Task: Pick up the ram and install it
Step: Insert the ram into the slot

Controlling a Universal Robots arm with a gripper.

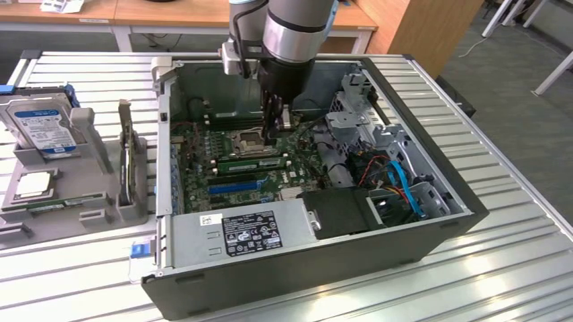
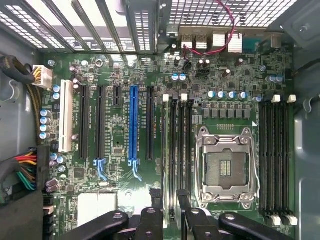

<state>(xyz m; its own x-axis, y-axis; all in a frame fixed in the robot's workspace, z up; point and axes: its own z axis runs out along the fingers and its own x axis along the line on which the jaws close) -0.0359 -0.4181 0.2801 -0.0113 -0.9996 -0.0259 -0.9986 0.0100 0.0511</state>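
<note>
A long green ram [image 1: 253, 163] stands upright in a black slot beside the empty CPU socket [image 1: 246, 141] on the motherboard. From the wrist it appears edge-on as a thin pale strip [image 2: 167, 150] next to the socket [image 2: 226, 167]. My gripper [image 1: 278, 121] hangs inside the open computer case just above the board, a little beyond the socket and above the ram. Its black fingers [image 2: 150, 220] stand apart on either side of the slot line, and nothing is gripped between them. The gripper [image 2: 172, 225] is open.
The case's walls [image 1: 421, 127] surround the arm. A drive cage [image 1: 358, 114] and blue cables [image 1: 403, 184] crowd the exterior view's right. A blue expansion slot [image 2: 133, 125] lies among black ones. Outside, a grey holder [image 1: 90, 174] carries a hard drive [image 1: 40, 124].
</note>
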